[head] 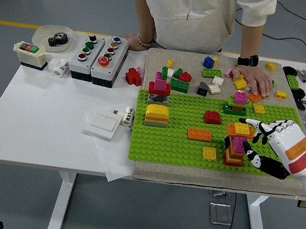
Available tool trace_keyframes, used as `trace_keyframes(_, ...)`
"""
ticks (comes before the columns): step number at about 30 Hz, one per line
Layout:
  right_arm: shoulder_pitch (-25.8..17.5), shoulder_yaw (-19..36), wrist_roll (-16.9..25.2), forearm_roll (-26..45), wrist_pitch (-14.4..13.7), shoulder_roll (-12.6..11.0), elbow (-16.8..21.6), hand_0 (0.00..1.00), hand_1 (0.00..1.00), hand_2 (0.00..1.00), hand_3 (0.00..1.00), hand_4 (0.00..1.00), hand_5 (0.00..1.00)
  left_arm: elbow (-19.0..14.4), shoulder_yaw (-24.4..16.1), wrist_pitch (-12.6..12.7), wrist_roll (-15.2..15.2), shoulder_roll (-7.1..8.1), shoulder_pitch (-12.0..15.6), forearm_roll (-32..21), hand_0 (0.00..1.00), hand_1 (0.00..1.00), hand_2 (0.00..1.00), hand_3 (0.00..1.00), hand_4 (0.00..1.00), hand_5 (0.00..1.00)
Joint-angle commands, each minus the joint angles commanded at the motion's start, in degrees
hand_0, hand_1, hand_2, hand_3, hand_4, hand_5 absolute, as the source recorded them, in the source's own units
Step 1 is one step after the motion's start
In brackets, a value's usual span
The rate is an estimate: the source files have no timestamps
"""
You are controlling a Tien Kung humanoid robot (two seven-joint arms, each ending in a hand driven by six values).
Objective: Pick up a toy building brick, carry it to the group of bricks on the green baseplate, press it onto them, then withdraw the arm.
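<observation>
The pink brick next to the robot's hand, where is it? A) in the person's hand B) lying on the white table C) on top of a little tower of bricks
C: the pink brick sits on top of a small stack of orange and red bricks on the green baseplate, with the open right hand just beside it.

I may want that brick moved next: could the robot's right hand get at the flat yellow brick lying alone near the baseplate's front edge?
Probably yes. The right hand sits open just right of the brick stack; the yellow brick lies beyond it, so the stack partly blocks a straight sideways reach.
</observation>
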Motion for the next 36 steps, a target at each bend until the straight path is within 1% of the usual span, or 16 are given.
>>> trace_keyframes(3, -1.2, 0.4, -0.8, 1.6, 0.0, -0.7, 3.4, 0.416, 0.498, 0.576, 0.622, 0.694, 0.317, 0.0, 0.0, 0.1, 0.0, 0.05, -0.1, 0.0, 0.517, 0.614, 0.672, 0.599, 0.617, 0.724)
trace_keyframes(4, -1.4, 0.5, -0.9, 1.7, 0.0, -0.9, 4.0, 0.416, 0.498, 0.576, 0.622, 0.694, 0.317, 0.1, 0.1, 0.1, 0.1, 0.06, -0.1, 0.0, 0.517, 0.614, 0.672, 0.599, 0.617, 0.724)
trace_keyframes(5, -1.7, 0.6, -1.1, 1.7, 0.0, -1.0, 4.9, 0.539, 0.576, 0.638, 0.594, 0.695, 0.333, 0.1, 0.1, 0.1, 0.1, 0.08, -0.1, -0.1, 0.518, 0.613, 0.673, 0.600, 0.616, 0.723)
trace_keyframes(10, -2.7, 0.9, -1.8, 2.8, 0.0, -1.6, 7.5, 0.539, 0.576, 0.638, 0.594, 0.695, 0.333, 0.1, 0.1, 0.2, 0.2, 0.13, -0.1, -0.1, 0.518, 0.613, 0.673, 0.600, 0.616, 0.723)
trace_keyframes(11, -2.8, 0.9, -1.8, 2.8, 0.0, -1.7, 7.7, 0.590, 0.615, 0.657, 0.560, 0.685, 0.345, 0.1, 0.1, 0.2, 0.2, 0.14, -0.1, -0.1, 0.517, 0.611, 0.673, 0.599, 0.617, 0.724)
trace_keyframes(16, -4.0, 0.9, -2.1, 2.1, 0.0, -2.0, 9.0, 0.590, 0.615, 0.657, 0.560, 0.685, 0.345, 0.2, 0.2, 0.3, 0.3, 0.16, -0.2, -0.2, 0.517, 0.611, 0.673, 0.599, 0.617, 0.724)
trace_keyframes(17, -4.1, 0.7, -2.3, 1.9, 0.0, -2.0, 9.1, 0.601, 0.609, 0.638, 0.541, 0.663, 0.339, 0.2, 0.2, 0.3, 0.3, 0.17, -0.1, -0.2, 0.518, 0.610, 0.673, 0.600, 0.618, 0.724)
trace_keyframes(20, -4.4, 0.1, -2.6, 1.1, 0.2, -2.1, 9.2, 0.601, 0.609, 0.638, 0.541, 0.663, 0.339, 0.2, 0.1, 0.2, 0.3, 0.18, -0.1, 0.1, 0.518, 0.610, 0.673, 0.600, 0.618, 0.724)
trace_keyframes(22, -4.5, -0.6, -3.0, 0.0, 1.3, -2.0, 8.9, 0.601, 0.609, 0.638, 0.541, 0.663, 0.339, 0.2, -0.1, 0.0, 0.3, 0.19, 0.0, 0.4, 0.518, 0.610, 0.673, 0.600, 0.618, 0.724)
trace_keyframes(23, -4.6, -0.8, -3.1, -0.2, 1.6, -2.0, 8.8, 0.598, 0.585, 0.614, 0.536, 0.667, 0.335, 0.2, -0.1, 0.0, 0.3, 0.19, 0.0, 0.4, 0.518, 0.610, 0.673, 0.601, 0.620, 0.726)
trace_keyframes(26, -4.3, -2.0, -4.2, -1.9, 3.3, -1.9, 7.9, 0.598, 0.585, 0.614, 0.536, 0.667, 0.335, 0.2, -0.2, -0.1, 0.4, 0.20, 0.2, 0.6, 0.518, 0.610, 0.673, 0.601, 0.620, 0.726)
trace_keyframes(28, -4.0, -2.5, -4.6, -2.5, 3.9, -1.9, 7.4, 0.598, 0.585, 0.614, 0.536, 0.667, 0.335, 0.2, -0.2, -0.2, 0.3, 0.21, 0.2, 0.8, 0.518, 0.610, 0.673, 0.601, 0.620, 0.726)
trace_keyframes(34, -2.8, -4.1, -5.5, -3.7, 4.5, -1.5, 5.4, 0.596, 0.580, 0.609, 0.537, 0.671, 0.334, 0.2, -0.4, -0.2, 0.3, 0.23, 0.3, 1.1, 0.517, 0.608, 0.672, 0.601, 0.621, 0.727)
trace_keyframes(35, -2.6, -4.2, -5.6, -3.8, 4.6, -1.4, 5.2, 0.599, 0.577, 0.602, 0.536, 0.649, 0.323, 0.2, -0.4, -0.2, 0.3, 0.23, 0.3, 1.1, 0.518, 0.607, 0.673, 0.601, 0.622, 0.727)
trace_keyframes(36, -2.4, -4.4, -5.7, -4.0, 4.6, -1.4, 5.0, 0.599, 0.577, 0.602, 0.536, 0.649, 0.323, 0.1, -0.4, -0.2, 0.4, 0.23, 0.4, 1.1, 0.518, 0.607, 0.673, 0.601, 0.622, 0.727)
